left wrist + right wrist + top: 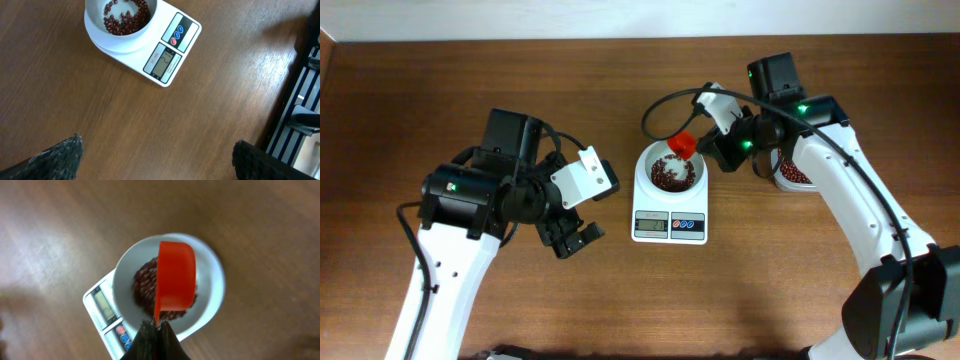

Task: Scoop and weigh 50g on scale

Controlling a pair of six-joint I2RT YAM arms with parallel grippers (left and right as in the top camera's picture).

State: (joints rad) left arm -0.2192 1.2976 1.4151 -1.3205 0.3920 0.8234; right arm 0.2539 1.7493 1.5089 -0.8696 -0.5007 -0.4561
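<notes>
- The scale (669,227) sits near the middle of the worktop (520,80). Its grey display and its red and blue buttons are on the side toward the robot.
- A white bowl (642,172) on top of it holds a pile of dark red beans (670,176).
- A red scoop (682,144) hangs over the far right part of the bowl, above the beans.
- The right gripper (156,334) is clenched on the scoop's handle. The right arm reaches in from the right, bent down toward the bowl.
- A container (792,177) of similar beans is mostly hidden under that arm.
- The left gripper (577,240) is spread wide and holds nothing. It hovers over bare wood, left of the scale and apart from it.
- The right wrist view shows only the scoop's solid red outer face, so its inside is hidden.
- Only the left wrist view shows the display clearly, though the digits are too small to read.
</notes>
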